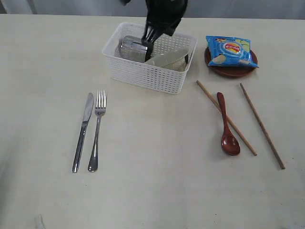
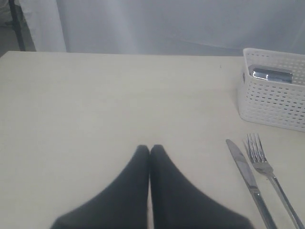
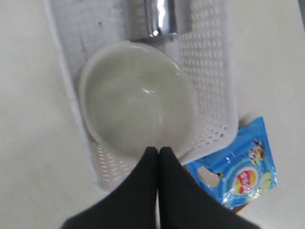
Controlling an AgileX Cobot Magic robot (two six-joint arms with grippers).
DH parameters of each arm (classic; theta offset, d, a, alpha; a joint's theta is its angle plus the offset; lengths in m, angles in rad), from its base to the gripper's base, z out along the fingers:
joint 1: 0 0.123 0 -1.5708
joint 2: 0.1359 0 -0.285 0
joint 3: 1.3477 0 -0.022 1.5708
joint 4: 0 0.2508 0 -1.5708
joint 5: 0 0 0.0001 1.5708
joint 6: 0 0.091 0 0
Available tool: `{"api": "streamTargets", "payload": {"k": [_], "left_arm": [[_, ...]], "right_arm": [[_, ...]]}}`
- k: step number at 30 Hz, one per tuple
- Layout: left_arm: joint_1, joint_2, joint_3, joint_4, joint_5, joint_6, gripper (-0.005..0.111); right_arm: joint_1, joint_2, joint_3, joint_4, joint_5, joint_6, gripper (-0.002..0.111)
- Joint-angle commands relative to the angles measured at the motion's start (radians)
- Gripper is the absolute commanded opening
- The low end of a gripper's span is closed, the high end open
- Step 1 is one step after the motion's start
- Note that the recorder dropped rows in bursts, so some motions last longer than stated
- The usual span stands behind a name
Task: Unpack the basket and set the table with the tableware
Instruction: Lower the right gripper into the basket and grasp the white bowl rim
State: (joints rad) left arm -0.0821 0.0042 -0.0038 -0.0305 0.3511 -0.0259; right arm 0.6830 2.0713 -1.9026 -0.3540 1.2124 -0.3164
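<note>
While hanging over the basket (image 1: 143, 76), right pincer (image 3: 158, 150) pressed shut, bowl (image 3: 138, 100) and cup (image 3: 159, 16) just below it, left pincer (image 2: 150, 148) shut over the table (image 2: 95, 105)

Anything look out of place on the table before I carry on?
Yes. The blue chip bag lies on the brown plate, covering most of it. The chopsticks are split apart, with the wooden spoon lying across one. In the basket, the bowl leans tilted.

text: none legible | chip bag (image 1: 228, 51): red logo, blurred
</note>
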Motion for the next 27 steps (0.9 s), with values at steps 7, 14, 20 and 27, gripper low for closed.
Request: {"api": "streamTargets", "payload": {"k": [7, 14, 20, 27], "left_arm": [[0.003, -0.004, 0.004, 0.000, -0.009, 0.003, 0.000], [0.003, -0.004, 0.004, 0.000, -0.009, 0.003, 0.000], [0.003, -0.004, 0.004, 0.000, -0.009, 0.003, 0.000], [0.003, -0.004, 0.004, 0.000, -0.009, 0.003, 0.000]], "right_arm": [[-0.156, -0.029, 0.104, 0.220, 0.009, -0.467, 0.063], [-0.160, -0.029, 0.143, 0.229, 0.009, -0.544, 0.040], [-0.160, -0.029, 0.143, 0.229, 0.009, -0.617, 0.044], [-0.160, -0.029, 0.143, 0.258, -0.002, -0.729, 0.055]]}}
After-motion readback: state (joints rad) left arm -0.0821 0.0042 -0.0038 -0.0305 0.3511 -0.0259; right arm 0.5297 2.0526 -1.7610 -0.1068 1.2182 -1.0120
